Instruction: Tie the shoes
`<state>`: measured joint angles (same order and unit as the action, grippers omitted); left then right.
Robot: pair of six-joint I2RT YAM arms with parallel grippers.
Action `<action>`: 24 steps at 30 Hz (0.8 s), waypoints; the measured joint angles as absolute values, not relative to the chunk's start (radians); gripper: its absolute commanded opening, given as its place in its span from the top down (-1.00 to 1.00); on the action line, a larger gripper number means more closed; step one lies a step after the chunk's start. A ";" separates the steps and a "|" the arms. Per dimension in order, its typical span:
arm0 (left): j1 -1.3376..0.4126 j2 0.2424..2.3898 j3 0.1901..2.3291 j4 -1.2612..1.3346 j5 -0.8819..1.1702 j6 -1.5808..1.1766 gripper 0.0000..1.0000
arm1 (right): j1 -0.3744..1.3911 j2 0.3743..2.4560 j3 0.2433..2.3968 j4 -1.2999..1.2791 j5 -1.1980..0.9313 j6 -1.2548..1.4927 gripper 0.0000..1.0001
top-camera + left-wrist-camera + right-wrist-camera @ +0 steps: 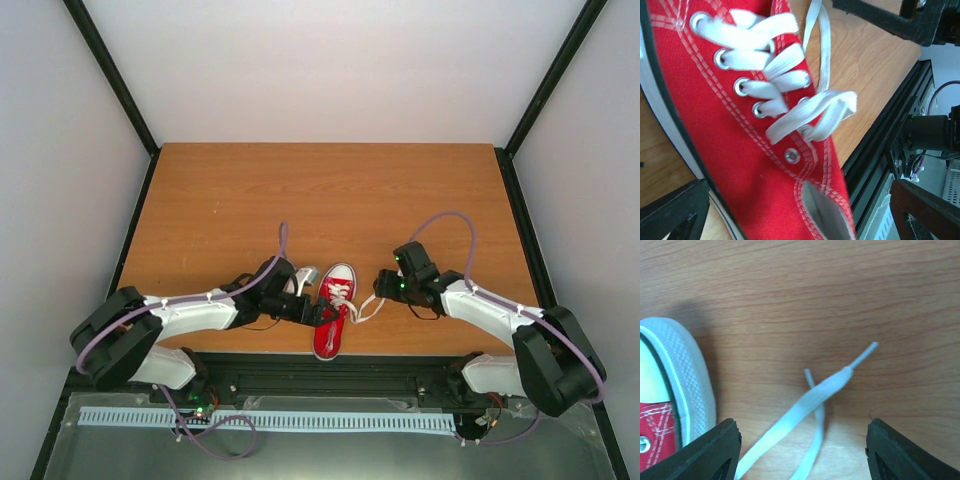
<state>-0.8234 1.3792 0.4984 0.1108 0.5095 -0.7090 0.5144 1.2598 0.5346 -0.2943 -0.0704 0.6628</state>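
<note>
The red sneaker (333,325) with white toe cap and white laces lies at the table's near edge, toe pointing away. In the left wrist view its laced upper (740,130) fills the frame, with a loose loop of lace (815,117) over the top eyelets. My left gripper (318,311) is open against the shoe's left side, its fingers (675,212) wide apart with the shoe's collar between them. My right gripper (384,286) is open just right of the toe. Two loose lace ends (815,400) lie crossed on the wood between its fingertips (715,450). The toe cap (682,385) shows at left.
A black metal rail (330,365) runs along the table's near edge, right behind the shoe's heel, and shows in the left wrist view (880,150). The wooden table (330,200) stretches beyond the shoe, with white walls on three sides.
</note>
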 measured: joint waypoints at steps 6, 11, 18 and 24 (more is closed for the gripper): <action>-0.825 1.248 0.592 -0.049 0.413 -0.645 -0.99 | 0.560 1.237 0.551 -0.254 -0.110 0.647 -0.23; -0.807 1.172 0.694 -0.139 0.287 -0.591 -0.99 | 0.566 1.169 0.501 -0.252 -0.083 0.664 -0.10; -0.798 1.173 0.740 -0.274 0.154 -0.544 -0.99 | 0.566 1.161 0.500 -0.279 -0.036 0.687 -0.09; -0.798 1.169 0.785 -0.381 0.017 -0.512 -0.99 | 0.567 1.299 0.561 -0.263 0.017 0.701 -0.08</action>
